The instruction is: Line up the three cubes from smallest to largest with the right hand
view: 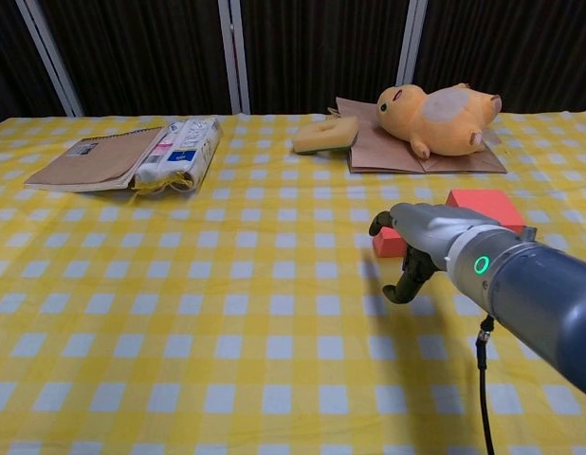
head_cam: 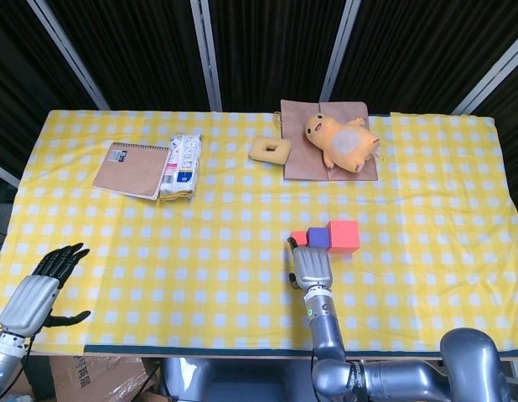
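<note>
Three cubes stand in a touching row right of the table's middle: a small red cube [head_cam: 297, 239], a blue cube [head_cam: 317, 238] and a large red cube [head_cam: 344, 236]. My right hand [head_cam: 310, 268] hovers just in front of the small and blue cubes, fingers bent downward, holding nothing. In the chest view the right hand [view: 421, 243] covers the blue cube; the small red cube [view: 388, 245] shows beside its thumb and the large red cube [view: 485, 206] behind it. My left hand [head_cam: 39, 291] is over the table's front left corner, fingers spread and empty.
A notebook [head_cam: 131, 169] and a wrapped packet [head_cam: 182, 167] lie at the back left. A ring-shaped sponge [head_cam: 270, 150] and a plush toy [head_cam: 341, 142] on brown paper [head_cam: 301, 164] lie at the back centre. The yellow checked table [head_cam: 200, 251] spreads around them.
</note>
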Robot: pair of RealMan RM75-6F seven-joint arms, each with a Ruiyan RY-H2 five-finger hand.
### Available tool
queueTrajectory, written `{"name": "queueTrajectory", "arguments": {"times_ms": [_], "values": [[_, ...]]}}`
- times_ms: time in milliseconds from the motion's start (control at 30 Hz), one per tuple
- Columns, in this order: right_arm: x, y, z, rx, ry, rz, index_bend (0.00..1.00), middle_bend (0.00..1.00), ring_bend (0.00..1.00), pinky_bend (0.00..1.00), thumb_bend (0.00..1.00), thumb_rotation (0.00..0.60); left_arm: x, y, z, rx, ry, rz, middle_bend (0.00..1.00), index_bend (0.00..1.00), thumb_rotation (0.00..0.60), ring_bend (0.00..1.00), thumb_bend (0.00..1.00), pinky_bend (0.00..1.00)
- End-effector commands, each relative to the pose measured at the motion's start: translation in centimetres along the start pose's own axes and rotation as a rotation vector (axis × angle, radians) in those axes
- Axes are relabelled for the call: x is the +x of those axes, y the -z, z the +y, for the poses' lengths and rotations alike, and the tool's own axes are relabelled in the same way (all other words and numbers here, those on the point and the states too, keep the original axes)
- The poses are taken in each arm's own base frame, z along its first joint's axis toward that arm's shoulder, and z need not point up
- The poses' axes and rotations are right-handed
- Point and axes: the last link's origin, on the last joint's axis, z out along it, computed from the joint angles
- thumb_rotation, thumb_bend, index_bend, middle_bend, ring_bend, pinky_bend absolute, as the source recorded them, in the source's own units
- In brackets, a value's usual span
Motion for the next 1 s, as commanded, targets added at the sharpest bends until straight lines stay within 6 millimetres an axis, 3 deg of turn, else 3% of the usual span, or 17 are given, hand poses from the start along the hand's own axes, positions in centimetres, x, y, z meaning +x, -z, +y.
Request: {"name": "queueTrajectory", "arguments": {"times_ms": [33, 667, 1000], "values": [[-0.2, 0.4, -0.1, 0.012, -0.005, -0.001, 0.16, 0.98, 1.00, 1.00, 0.44, 0.600, 0.0, 0.0, 0.0, 0.001, -0.001, 0.002, 0.00, 0.00, 0.600, 0.00, 0.00, 0.00], [-1.0, 0.0, -0.4, 0.005, -0.023, 0.003, 0.16, 0.98, 1.00, 1.00, 0.44, 0.600, -0.1, 0.0, 0.0, 0.001, -0.004, 0.001, 0.00, 0.00, 0.600, 0.00, 0.00, 0.00], [-1.4, -0.8, 0.5, -0.044, -0.006, -0.002, 0.14, 0.98, 1.00, 1.00, 0.44, 0.600, -0.1, 0.0, 0.0, 0.002, -0.003, -0.006, 0.00, 0.00, 0.600, 0.00, 0.00, 0.00]]}}
